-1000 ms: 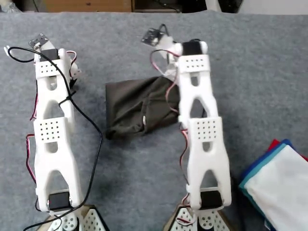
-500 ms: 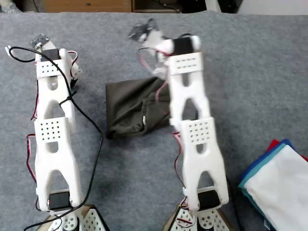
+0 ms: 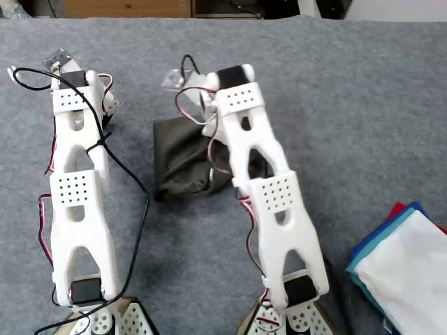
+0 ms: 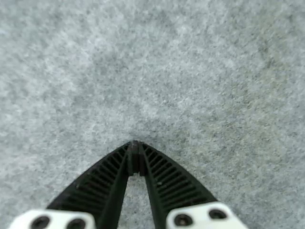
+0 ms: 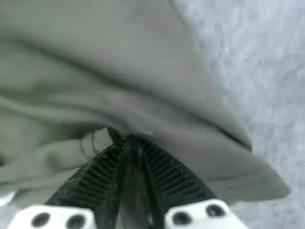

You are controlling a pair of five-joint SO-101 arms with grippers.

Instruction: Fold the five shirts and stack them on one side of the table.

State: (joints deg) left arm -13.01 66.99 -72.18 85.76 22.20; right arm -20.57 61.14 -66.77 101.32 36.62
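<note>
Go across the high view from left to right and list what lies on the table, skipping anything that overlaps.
left arm → dark shirt → stack of folded shirts. The right arm lies over the dark shirt, so it is left out.

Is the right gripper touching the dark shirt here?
Touching. The right wrist view shows the right gripper, its jaws closed, pressing on the dark shirt with its tips.
</note>
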